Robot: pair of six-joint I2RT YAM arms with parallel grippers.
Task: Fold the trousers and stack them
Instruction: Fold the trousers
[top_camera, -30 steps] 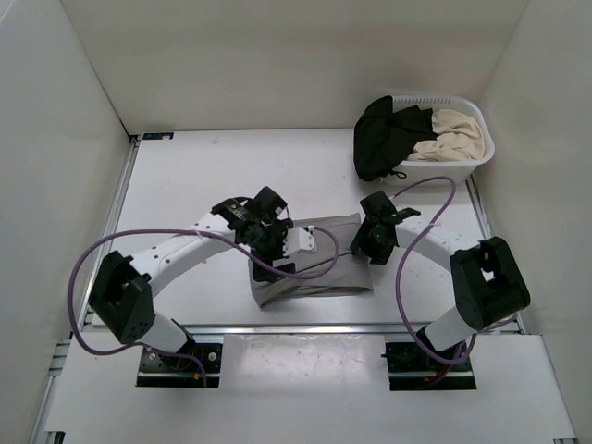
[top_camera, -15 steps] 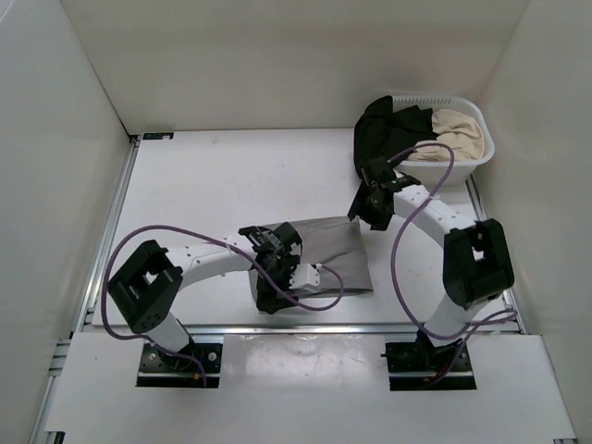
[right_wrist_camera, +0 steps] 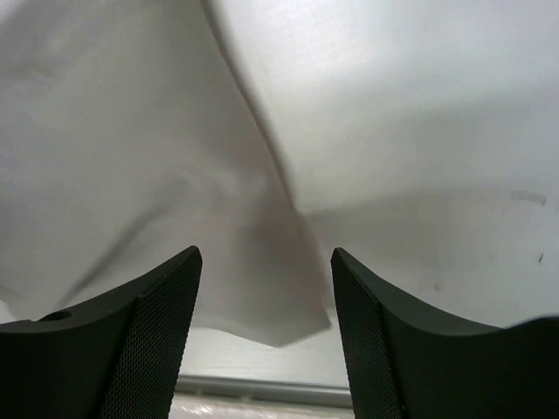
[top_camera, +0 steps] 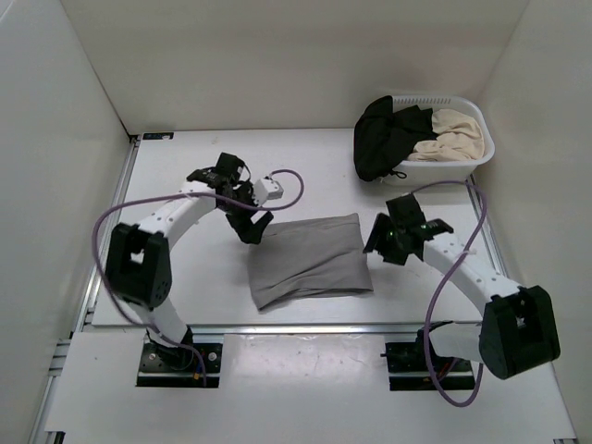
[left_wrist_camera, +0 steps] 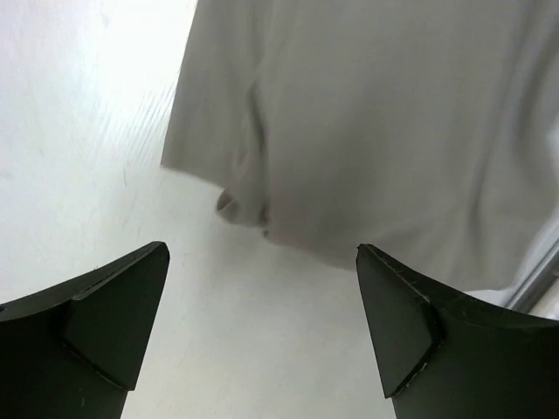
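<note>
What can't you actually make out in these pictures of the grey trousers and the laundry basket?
Overhead view: the trousers show only their top layer; the fabric hides any folds beneath.
Overhead view: the black garment and beige garment cover what else lies in the basket.
Left wrist view: the trousers run off the top and right edges.
Right wrist view: they run off the top and left edges.

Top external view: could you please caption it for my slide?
Folded grey trousers lie flat between the left gripper and right gripper, both open.
</note>
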